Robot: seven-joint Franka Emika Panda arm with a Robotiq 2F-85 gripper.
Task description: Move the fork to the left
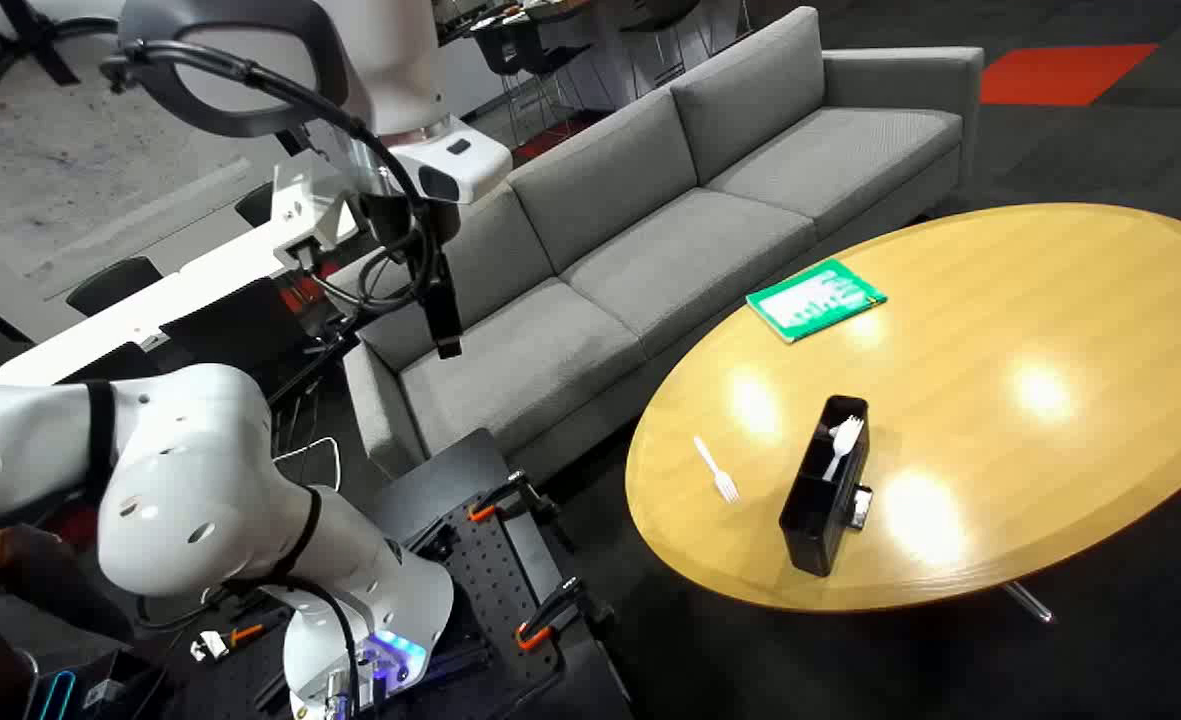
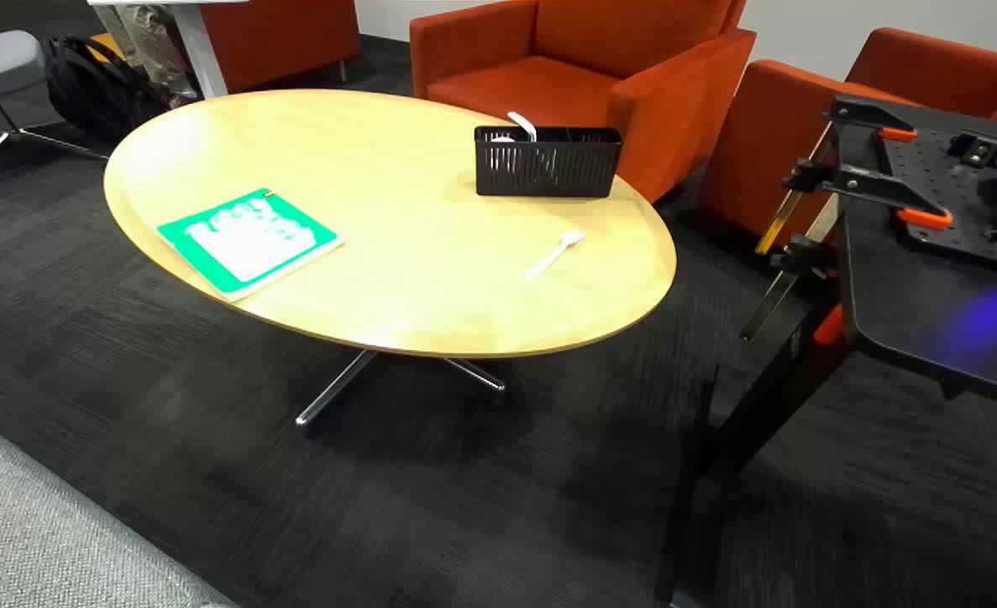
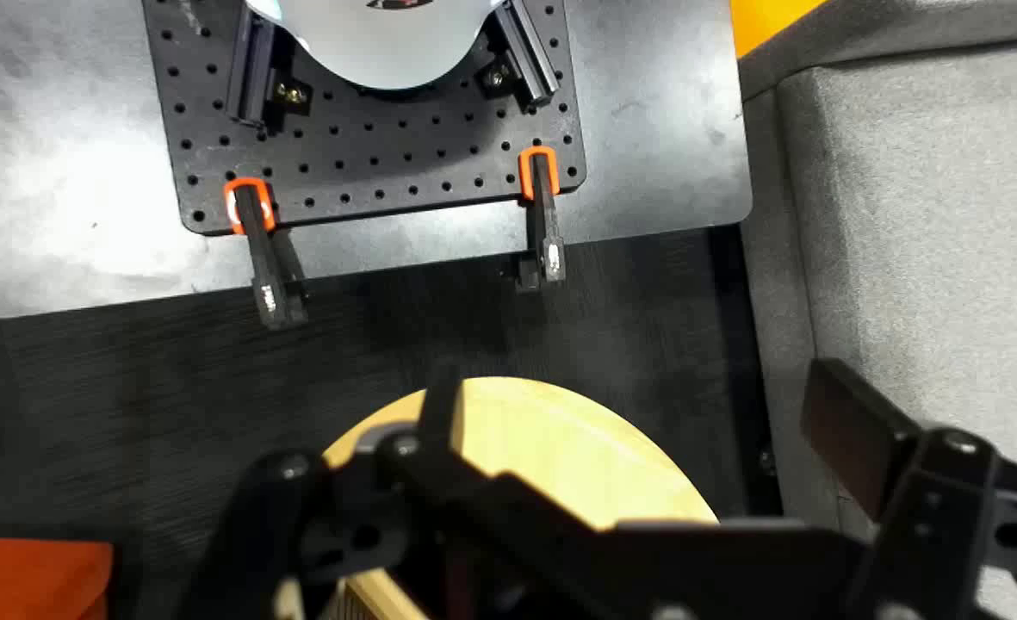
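In an exterior view, loose fork (image 1: 716, 472) lay on the oval table (image 1: 1050, 290) near the black caddy (image 1: 807, 547) with another fork (image 1: 840, 450) in it; gripper (image 1: 448, 345) hung high, well apart from the table. In an exterior view, loose fork lay between caddy and near table edge, green book (image 2: 249, 241) well apart. Wrist view: gripper fingers (image 3: 852, 430) stood wide apart.

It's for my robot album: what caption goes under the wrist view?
Open and empty: the robot's gripper, with a wooden table, orange-tipped clamps and a grey sofa in view.
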